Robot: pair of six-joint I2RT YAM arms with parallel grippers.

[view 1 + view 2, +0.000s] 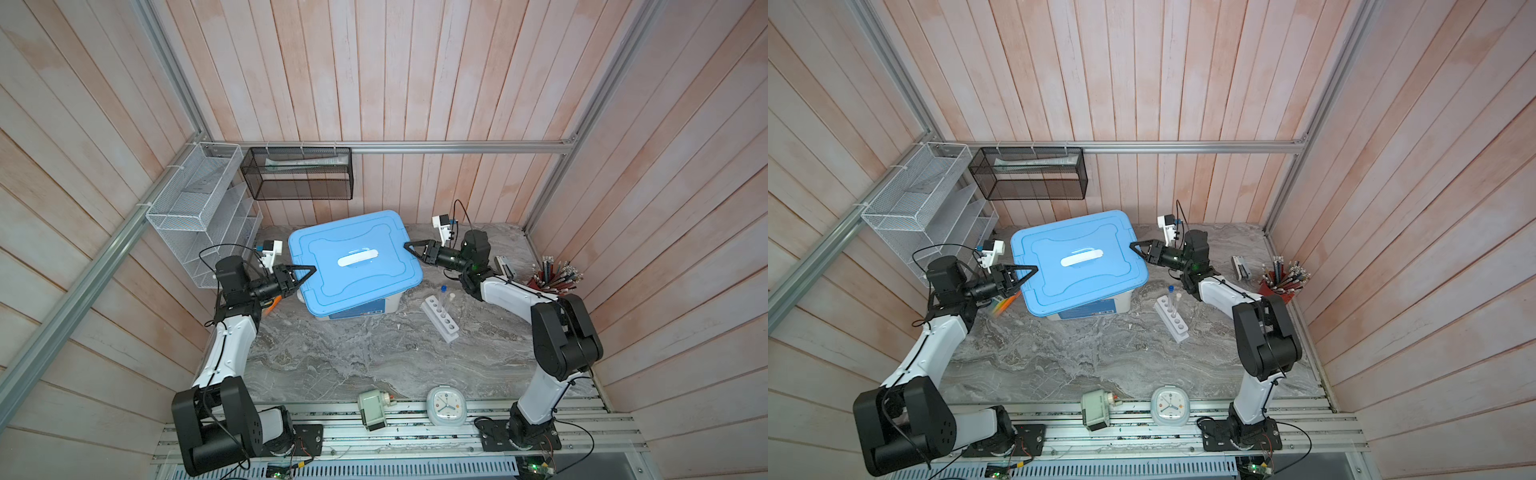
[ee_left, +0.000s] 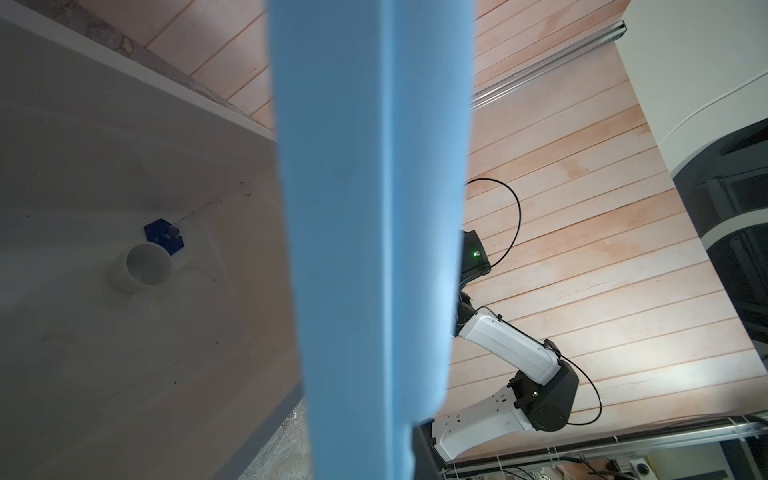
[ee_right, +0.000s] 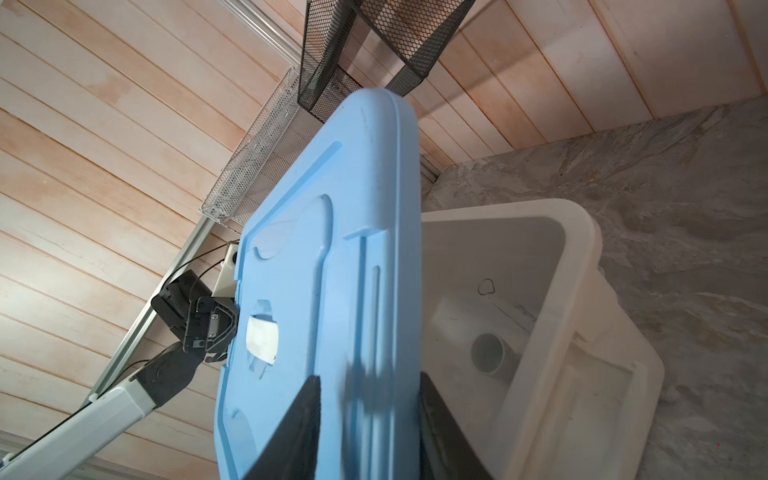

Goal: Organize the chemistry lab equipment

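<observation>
risk sits mostly in the grip. the pale-blue, round-cornered plastic lid (image 1: 332, 270) hangs tilted above the white plastic storage bin (image 1: 359, 309), carried between the two arms by opposite edges. the right jaws straddle the lid's rim, one on each face, as the right wrist view shows; they stand partly open and seem closed on it. the left jaws meet the opposite edge in both top views and look nearly shut on the rim, though the left wrist view shows only the lid's edge running past.

inside the bin sit a small clear cup (image 2: 147, 266) and a small blue-based clear cylinder (image 2: 164, 237), just beside each other. on the grey marbled surface (image 1: 353, 365) the white six-hole rack (image 1: 442, 324) stands near the bin, with a blue-capped clear tube (image 1: 443, 291) and a white-capped clear tube (image 1: 451, 298) upright at its far end, close to the right arm (image 1: 507, 291).

both holds are on a thin rim, so if one arm leads the other the lid could twist and slip free, dropping onto the cup and cylinder or striking the bin's edge. a swing to the right could carry the lid or the right forearm into the tubes and tip the rack. a high lift toward the wall might catch the black mesh wall basket (image 1: 299, 174).
</observation>
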